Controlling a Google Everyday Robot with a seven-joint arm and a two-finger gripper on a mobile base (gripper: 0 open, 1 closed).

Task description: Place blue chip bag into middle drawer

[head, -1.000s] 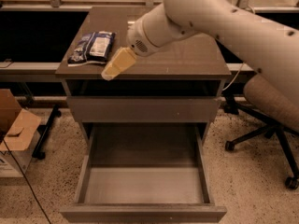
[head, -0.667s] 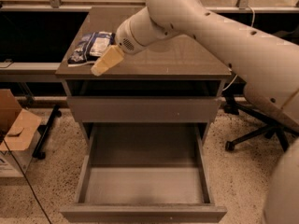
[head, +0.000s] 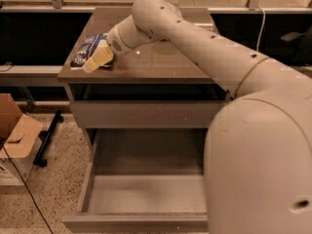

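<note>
The blue chip bag lies flat on the left end of the brown cabinet top; its right part is hidden under my gripper. My gripper is low over the right edge of the bag, pointing down and to the left, and I cannot tell whether it touches the bag. The middle drawer is pulled out wide below, and its plain grey floor has nothing on it. My arm reaches from the lower right across the cabinet top.
A shallower flat drawer front is closed above the open drawer. A cardboard box stands on the speckled floor at the left. My arm's large shell covers the drawer's right side. A dark shelf runs behind the cabinet.
My gripper has moved left across the cabinet top and now sits over the right edge of the bag. The bag and drawer have not moved.
</note>
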